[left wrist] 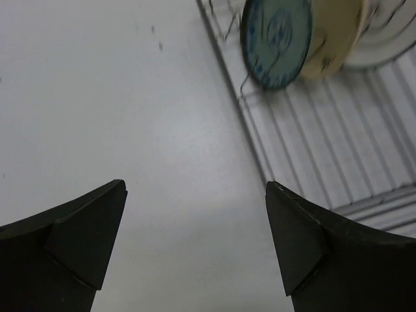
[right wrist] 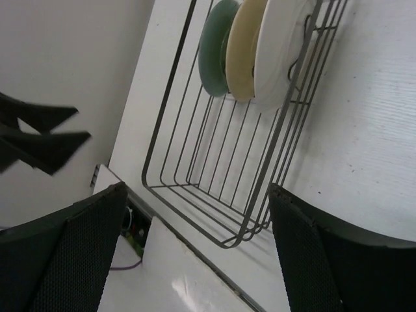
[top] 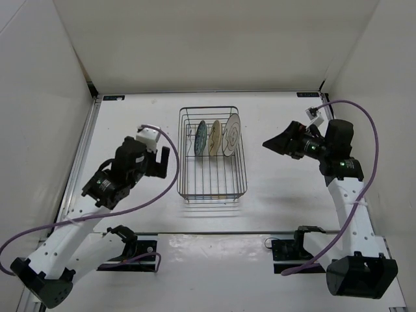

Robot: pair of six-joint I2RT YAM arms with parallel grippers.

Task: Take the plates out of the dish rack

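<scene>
all three plates are standing upright in the dish rack on the bench, none unloaded yet, while the left and right jaws are hanging wide open and empty beside it.

The dark wire dish rack sat mid-surface. At its far end, on edge in a close row, stood a teal-blue patterned plate leftmost, a cream-beige plate in the middle, and a white plate with a dark rim ring rightmost.
</scene>
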